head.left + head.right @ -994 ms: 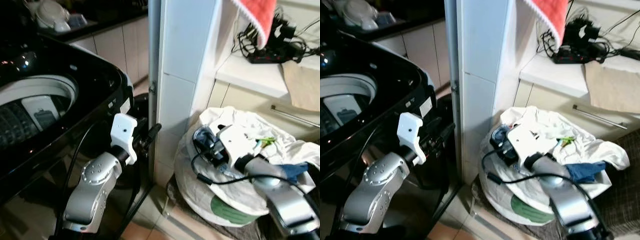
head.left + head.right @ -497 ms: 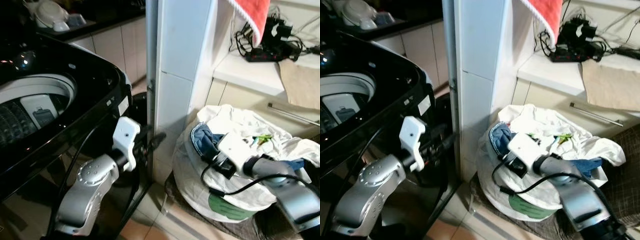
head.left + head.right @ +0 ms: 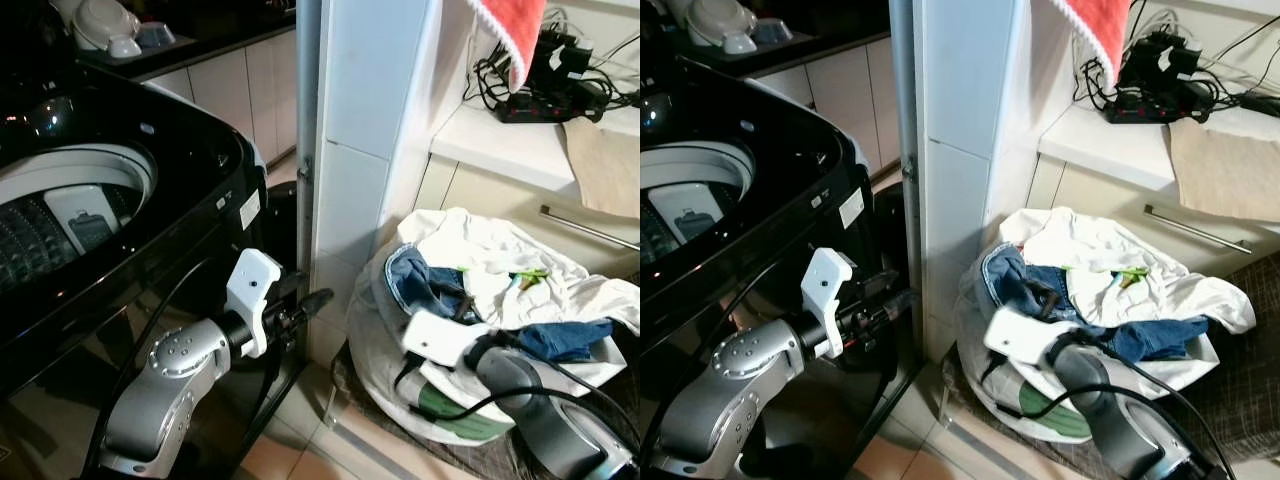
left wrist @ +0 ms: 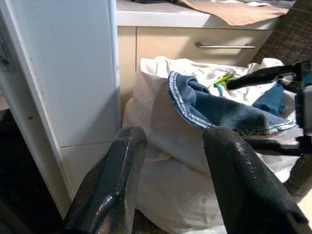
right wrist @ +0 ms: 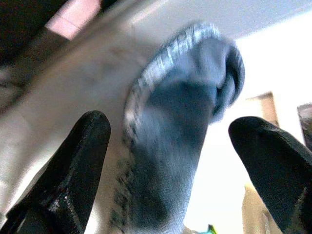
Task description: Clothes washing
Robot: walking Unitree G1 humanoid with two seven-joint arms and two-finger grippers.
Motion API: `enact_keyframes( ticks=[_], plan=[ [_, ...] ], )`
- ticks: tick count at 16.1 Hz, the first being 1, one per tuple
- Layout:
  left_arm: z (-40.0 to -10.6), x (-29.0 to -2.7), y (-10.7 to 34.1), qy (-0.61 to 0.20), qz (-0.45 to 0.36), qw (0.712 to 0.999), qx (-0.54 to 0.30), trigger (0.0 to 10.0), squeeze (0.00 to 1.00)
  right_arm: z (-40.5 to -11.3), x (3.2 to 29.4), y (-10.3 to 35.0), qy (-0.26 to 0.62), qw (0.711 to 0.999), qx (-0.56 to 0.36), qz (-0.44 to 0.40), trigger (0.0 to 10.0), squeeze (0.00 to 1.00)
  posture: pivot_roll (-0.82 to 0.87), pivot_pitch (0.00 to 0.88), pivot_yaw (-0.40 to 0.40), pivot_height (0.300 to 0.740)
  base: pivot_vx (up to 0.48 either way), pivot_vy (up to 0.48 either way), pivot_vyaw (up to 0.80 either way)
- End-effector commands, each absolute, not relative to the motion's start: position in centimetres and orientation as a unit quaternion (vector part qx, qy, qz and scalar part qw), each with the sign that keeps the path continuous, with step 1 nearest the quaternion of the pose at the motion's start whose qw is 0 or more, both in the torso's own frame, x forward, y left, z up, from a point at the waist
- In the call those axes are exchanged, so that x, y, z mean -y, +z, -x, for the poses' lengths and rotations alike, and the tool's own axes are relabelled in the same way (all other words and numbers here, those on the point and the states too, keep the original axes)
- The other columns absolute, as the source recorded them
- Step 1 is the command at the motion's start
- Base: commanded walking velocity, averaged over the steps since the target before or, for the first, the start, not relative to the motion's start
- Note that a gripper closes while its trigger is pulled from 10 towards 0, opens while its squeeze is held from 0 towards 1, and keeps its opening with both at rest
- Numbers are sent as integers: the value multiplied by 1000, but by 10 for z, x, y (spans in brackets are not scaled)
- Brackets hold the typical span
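Left eye view, looking down: finds a white laundry bag (image 3: 385,345) slumped on a brown fabric-covered seat beside a tiled pillar (image 3: 360,150), with the black top-loading washing machine (image 3: 190,180) on the pillar's other side and its drum (image 3: 60,205) open to receive a load.

Places the task's thing, a blue denim garment (image 3: 425,280), on top of the heap at the bag's mouth, at the rim nearest the pillar, draped partly over a crumpled white garment (image 3: 500,255) that spills across the far rim.

Puts the right gripper (image 5: 169,122) at that denim, fingers spread wide to either side of a raised fold and not yet closed on it. Looks like a stance taken to pinch the highest ridge of cloth, where a clean grab is likeliest without dragging the white piece along.

Leaves the left gripper (image 4: 170,139) low beside the machine's front corner, claw apart and holding nothing, pointed toward the bag; reads as standing by, clear of the working arm.

Shows the denim as a mid-blue, soft, rumpled cloth with a pale stitched hem curling along its upper edge, folded over itself, blurred close up. Seems limp and likely to trail when lifted, so probably needs a high lift to clear the bag's rim and the machine's edge.
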State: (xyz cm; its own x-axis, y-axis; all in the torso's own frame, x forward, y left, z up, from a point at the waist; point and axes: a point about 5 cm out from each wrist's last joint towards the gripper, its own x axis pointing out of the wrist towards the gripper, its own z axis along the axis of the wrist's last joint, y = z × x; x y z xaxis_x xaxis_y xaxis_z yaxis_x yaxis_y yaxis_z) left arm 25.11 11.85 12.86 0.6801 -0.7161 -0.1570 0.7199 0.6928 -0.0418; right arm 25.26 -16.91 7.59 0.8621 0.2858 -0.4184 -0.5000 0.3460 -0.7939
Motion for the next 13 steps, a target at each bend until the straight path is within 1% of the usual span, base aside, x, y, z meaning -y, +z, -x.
enact_keyframes(
  ticks=[1, 2, 5, 7, 9, 12, 13],
  plan=[
    [-249, -114, 132, -412, -8, 908, -77, 10000, 0, -256, 175, 72, 222, 801, -90, 549, 10000, 0, -59, 0, -10, 740, 0, 0, 0],
    [-248, -113, 133, -421, -4, 904, -71, 10000, 0, -257, 181, 67, 206, 794, -86, 565, 10000, 0, -59, 0, -10, 740, 0, 0, 0],
    [-250, -116, 135, -416, -3, 907, -67, 10000, 0, -268, 198, 69, 163, 792, -68, 585, 10000, 0, -48, 0, -16, 740, 0, 0, 0],
    [-249, -118, 136, -415, -3, 907, -66, 10000, 0, -275, 202, 82, 137, 807, -41, 573, 10000, 0, -48, 0, -16, 740, 0, 0, 0],
    [-249, -119, 137, -415, -3, 908, -65, 10000, 0, -284, 201, 101, 122, 835, 4, 537, 10000, 0, -47, 0, -18, 740, 0, 0, 0],
    [-250, -120, 137, -414, -4, 908, -64, 10000, 0, -287, 206, 107, 109, 855, 0, 508, 10000, 0, -50, 0, -16, 740, 0, 0, 0],
    [-250, -120, 137, -413, -6, 908, -64, 10000, 0, -288, 210, 108, 96, 868, -7, 486, 10000, 0, -52, 0, -14, 740, 0, 0, 0]
  ],
)
